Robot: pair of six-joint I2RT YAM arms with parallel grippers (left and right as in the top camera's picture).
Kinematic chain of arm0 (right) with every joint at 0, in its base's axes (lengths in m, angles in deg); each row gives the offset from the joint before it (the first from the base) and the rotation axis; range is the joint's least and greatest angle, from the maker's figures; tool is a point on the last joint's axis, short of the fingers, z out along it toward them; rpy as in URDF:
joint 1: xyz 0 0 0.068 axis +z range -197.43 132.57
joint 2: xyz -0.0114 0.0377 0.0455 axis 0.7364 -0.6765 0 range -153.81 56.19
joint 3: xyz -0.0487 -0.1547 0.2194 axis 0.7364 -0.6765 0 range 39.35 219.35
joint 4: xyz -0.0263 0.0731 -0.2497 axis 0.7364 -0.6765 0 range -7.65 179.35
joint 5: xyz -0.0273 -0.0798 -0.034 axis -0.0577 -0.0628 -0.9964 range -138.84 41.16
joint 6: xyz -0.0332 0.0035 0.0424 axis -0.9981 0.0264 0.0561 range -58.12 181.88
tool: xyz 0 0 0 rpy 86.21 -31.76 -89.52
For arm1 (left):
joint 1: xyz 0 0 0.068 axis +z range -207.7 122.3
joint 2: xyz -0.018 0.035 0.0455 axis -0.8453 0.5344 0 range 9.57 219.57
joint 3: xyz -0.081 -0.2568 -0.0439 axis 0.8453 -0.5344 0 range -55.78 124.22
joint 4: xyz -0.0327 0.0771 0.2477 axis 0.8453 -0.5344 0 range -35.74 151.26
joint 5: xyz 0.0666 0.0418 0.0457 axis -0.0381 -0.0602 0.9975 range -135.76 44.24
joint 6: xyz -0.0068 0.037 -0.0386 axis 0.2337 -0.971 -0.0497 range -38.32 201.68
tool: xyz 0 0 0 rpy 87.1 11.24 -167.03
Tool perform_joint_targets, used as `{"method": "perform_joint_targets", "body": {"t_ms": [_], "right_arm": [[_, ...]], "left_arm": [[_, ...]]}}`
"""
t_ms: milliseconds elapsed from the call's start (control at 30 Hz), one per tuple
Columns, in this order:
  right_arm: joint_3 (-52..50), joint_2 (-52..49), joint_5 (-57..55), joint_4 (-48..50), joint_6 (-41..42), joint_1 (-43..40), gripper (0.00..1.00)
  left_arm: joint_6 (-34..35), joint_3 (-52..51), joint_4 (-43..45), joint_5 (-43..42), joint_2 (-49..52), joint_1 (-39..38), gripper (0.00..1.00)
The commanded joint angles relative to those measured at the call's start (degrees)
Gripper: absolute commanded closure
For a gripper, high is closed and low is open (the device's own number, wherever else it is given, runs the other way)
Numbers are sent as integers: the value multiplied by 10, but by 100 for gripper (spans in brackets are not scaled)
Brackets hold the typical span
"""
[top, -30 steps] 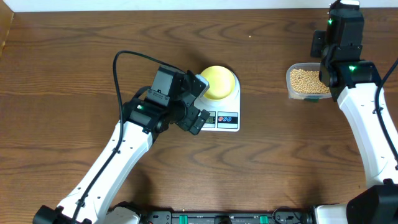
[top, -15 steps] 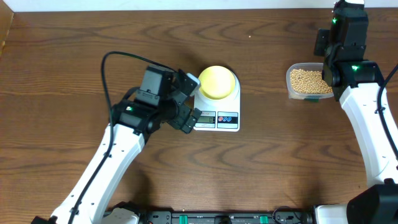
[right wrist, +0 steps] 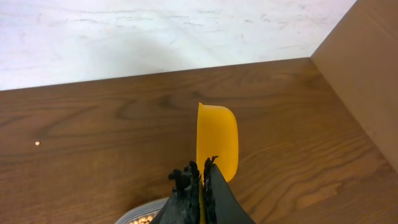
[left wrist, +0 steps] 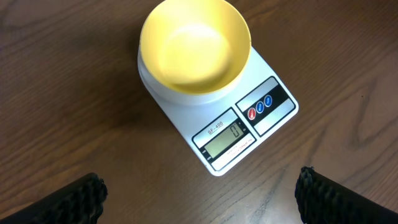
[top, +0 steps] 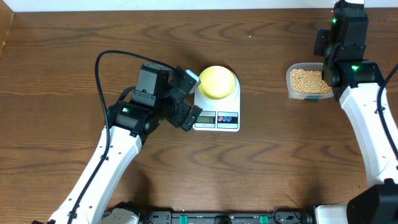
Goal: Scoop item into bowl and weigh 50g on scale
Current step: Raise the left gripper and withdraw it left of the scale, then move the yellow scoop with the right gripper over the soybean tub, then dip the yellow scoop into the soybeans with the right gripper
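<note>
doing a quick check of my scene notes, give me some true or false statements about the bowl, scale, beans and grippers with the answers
1. The bowl sits on the scale. True.
2. The bowl already holds beans. False: it is empty; the beans lie in the clear container.
3. The scale's display shows zero. True.
4. The right gripper is open and empty. False: it is shut on a yellow scoop.
5. The left gripper is clamped on the scale. False: it is wide open and holds nothing.
</note>
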Motion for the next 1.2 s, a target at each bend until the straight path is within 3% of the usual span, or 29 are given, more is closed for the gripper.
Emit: {"method": "perform_joint_targets", "body": {"t_ms": [0, 333, 533, 867, 1167], "right_arm": [[8, 3, -6, -12, 6, -2, 99], [8, 3, 83, -55, 7, -13, 99], [9, 3, 153, -89, 77, -39, 99], [151, 3, 186, -313, 94, -78, 99], [149, -39, 186, -282, 94, -81, 99]], "left_arm": [[-1, -2, -1, -7, -4, 2, 1], [-1, -2, -2, -7, -4, 2, 1], [-1, -2, -2, -7, -4, 2, 1], [-1, -2, -1, -7, -4, 2, 1], [-1, -2, -2, -7, -4, 2, 1]]}}
